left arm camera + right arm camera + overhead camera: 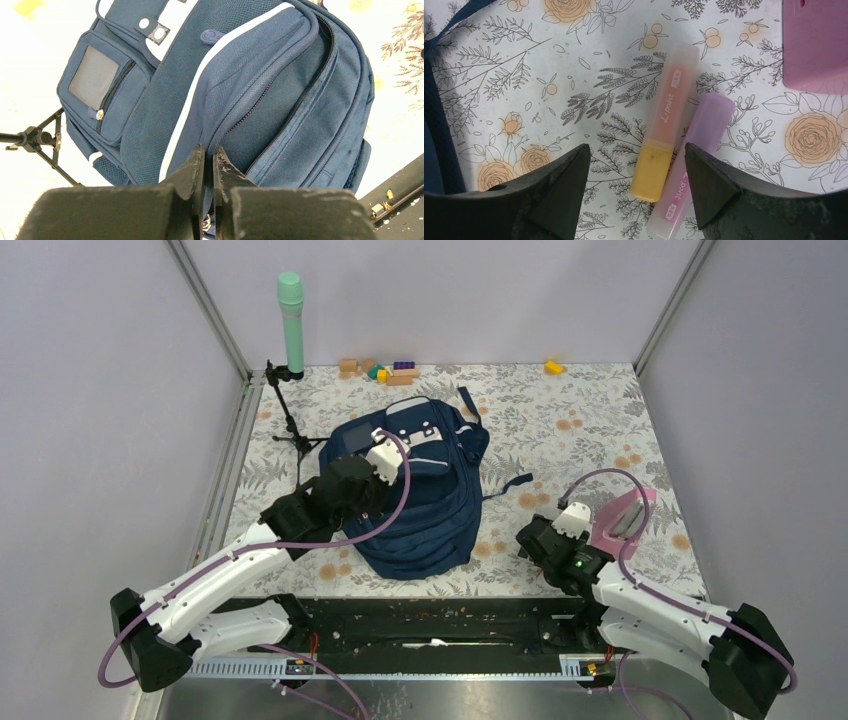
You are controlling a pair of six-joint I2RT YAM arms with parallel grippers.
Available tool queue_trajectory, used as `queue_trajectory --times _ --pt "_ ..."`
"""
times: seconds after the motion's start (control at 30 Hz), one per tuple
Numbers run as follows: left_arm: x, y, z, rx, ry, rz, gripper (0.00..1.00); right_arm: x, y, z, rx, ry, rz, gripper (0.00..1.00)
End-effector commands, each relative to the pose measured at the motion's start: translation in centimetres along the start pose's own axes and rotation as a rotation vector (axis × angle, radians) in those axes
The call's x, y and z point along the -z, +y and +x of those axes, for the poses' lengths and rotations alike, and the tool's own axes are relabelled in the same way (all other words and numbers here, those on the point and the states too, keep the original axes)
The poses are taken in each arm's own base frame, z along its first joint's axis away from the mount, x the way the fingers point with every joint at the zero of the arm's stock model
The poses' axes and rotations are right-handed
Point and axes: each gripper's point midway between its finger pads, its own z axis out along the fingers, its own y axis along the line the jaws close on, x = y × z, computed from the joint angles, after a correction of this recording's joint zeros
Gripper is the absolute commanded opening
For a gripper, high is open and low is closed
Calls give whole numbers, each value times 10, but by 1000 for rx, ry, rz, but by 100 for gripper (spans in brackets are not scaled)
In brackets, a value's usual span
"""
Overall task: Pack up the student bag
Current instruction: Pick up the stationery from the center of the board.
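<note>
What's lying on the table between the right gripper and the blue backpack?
Only flowered tablecloth and a loose backpack strap. The top view shows that stretch between the right gripper and the student bag.

Floral-patterned table [560, 400], student bag [425, 515], orange highlighter [668, 110], purple highlighter [701, 145], pink case [622, 517], toy blocks [392, 370]

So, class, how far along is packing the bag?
Done: nothing visibly packed; the bag looks unzipped. In hand: left end effector shut at the bag, right end effector open over the orange highlighter and purple highlighter. Left: grasp them, load.
</note>
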Motion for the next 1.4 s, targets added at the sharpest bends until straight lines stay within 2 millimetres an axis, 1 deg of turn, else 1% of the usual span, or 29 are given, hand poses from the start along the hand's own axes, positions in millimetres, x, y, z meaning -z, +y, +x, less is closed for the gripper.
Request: queue_trajectory --times 0.0,0.2,0.3,0.43,0.57,0.7,0.83,0.93,1.2,1.3,1.37 --pt "12 6 -43 65 -160 -17 0 -1 9 -13 -41 -37 -2 75" --pt "13 7 -43 65 -161 -18 0 -5 12 -8 -21 -7 23 74" --pt "13 7 -43 65 -162 -18 0 -7 16 -6 -6 5 15 73" --pt "13 7 -44 64 -163 -18 0 -10 24 -4 8 20 -1 68" --pt "15 7 -44 65 -165 -21 0 -13 35 2 49 72 -9 58" --pt "15 8 -45 66 -168 -22 0 -18 44 14 75 131 -14 55" --pt "15 8 -45 65 -167 -21 0 -20 43 23 66 158 -16 45" --pt "15 8 -45 64 -166 -22 0 -19 41 24 67 156 -25 36" --pt "15 8 -45 64 -167 -20 0 -11 39 16 55 122 -64 13" --pt "15 8 -45 63 -167 -22 0 -6 42 10 58 111 -88 0" --pt "15 8 -45 64 -168 -21 0 -1 45 4 54 87 -122 0"
